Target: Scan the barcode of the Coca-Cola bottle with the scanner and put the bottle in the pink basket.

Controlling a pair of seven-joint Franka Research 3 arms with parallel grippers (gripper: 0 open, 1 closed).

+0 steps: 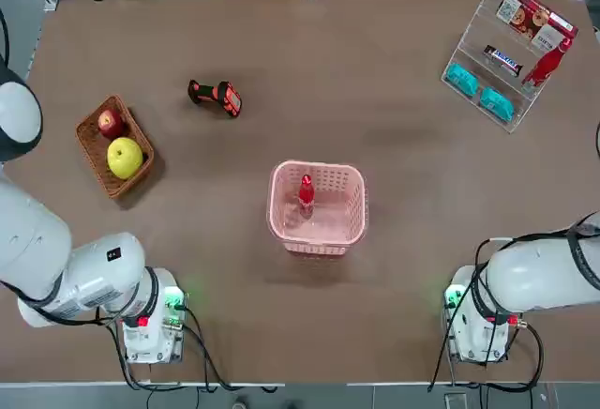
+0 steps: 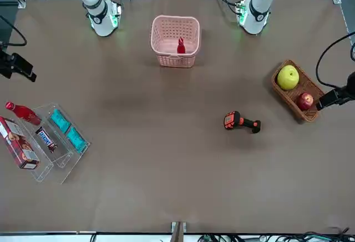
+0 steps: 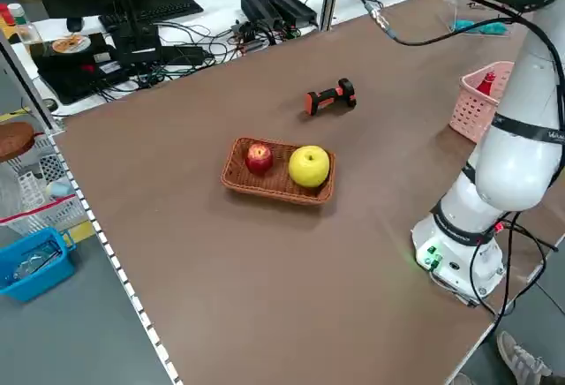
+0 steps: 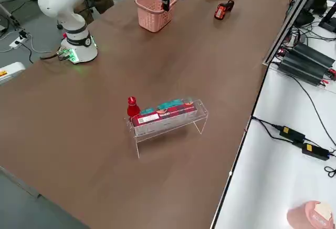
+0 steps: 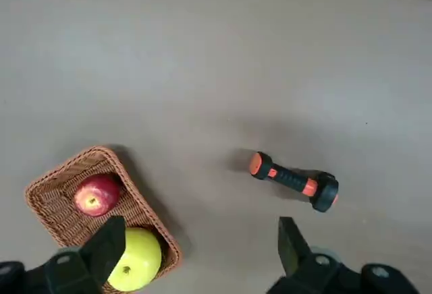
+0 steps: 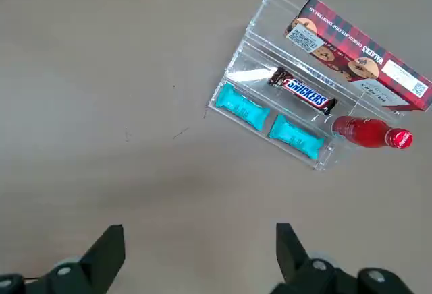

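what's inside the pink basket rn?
One red Coca-Cola bottle, standing upright in the pink basket. Nothing else shows; the floor right under the bottle is hidden.

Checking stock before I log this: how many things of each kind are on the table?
Coca-Cola bottles: 2
Scanner: 1
Baskets: 2
Apples: 2
Teal packets: 2
Snickers: 1
Cookie box: 1
Clear rack: 1
Total: 12

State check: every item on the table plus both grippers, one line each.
Coca-Cola bottle: upright in the pink basket.
Second bottle: lying in the clear rack.
Scanner: lying on the table, unheld.
Wicker basket: holds two apples.
Left gripper: open, empty.
Right gripper: open, empty.
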